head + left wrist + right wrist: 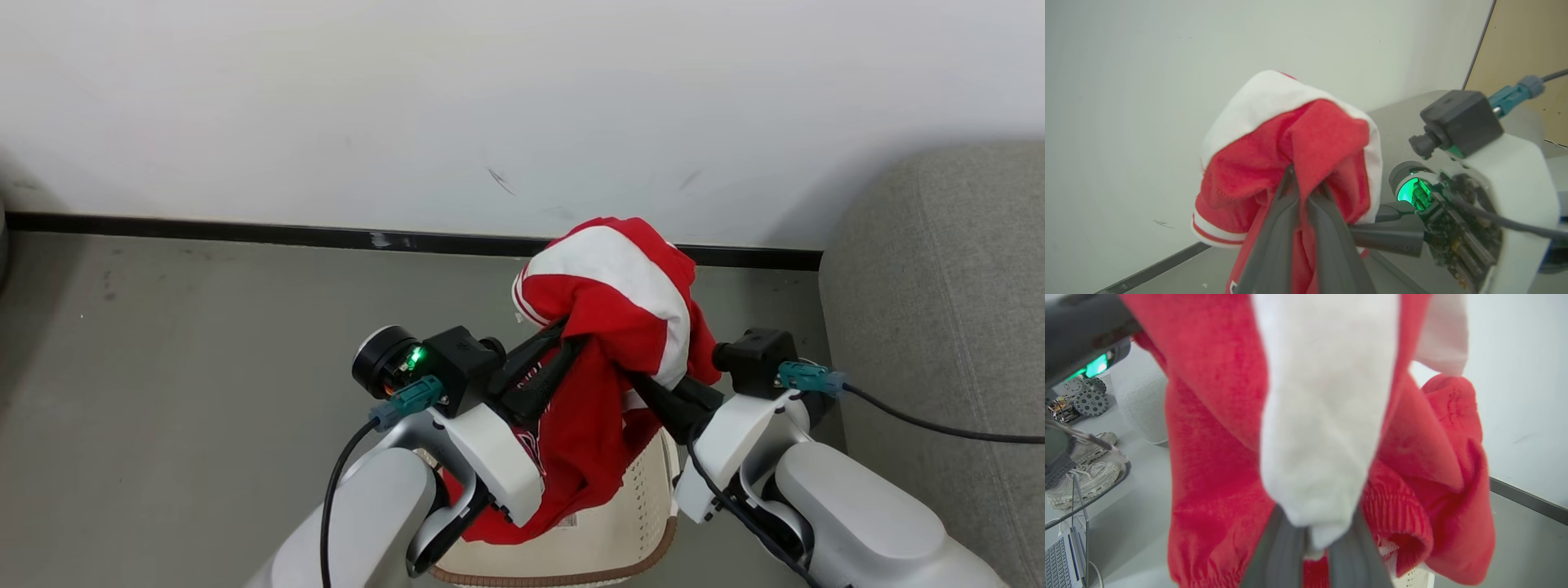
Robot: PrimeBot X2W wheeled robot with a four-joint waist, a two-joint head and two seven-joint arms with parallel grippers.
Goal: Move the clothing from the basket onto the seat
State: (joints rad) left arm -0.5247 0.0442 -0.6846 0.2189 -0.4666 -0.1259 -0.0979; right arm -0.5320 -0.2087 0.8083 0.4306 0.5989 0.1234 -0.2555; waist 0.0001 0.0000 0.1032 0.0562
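**Head view.** We find the clothing (608,327) lifted above the basket (633,523), bunched over both sets of fingers. The left gripper (563,341) is clenched on the red fabric. The right gripper (643,380) reaches in from the opposite side, its tips buried in the folds. The bundle's long axis runs top to bottom: the white band crowns it, and the lower hem trails down to the basket, where we see little else. The seat (939,327) stands at the right, clear of the fabric. A white wall (326,106), black skirting (204,229) and grey floor (163,367) lie beyond. The right arm stands between the bundle and the seat.

**Left wrist view.** The left gripper (1305,185) is closed on a red fold of the clothing (1290,139). The right gripper (1386,237) enters from the right and meets the cloth.

**Right wrist view.** The right gripper (1310,539) is pinched shut on the white band of the clothing (1216,437), which hangs straight down. A perforated corner of the basket (1414,575) shows below. Pale shoes (1086,473) and a laptop (1061,555) lie on the floor, close together.
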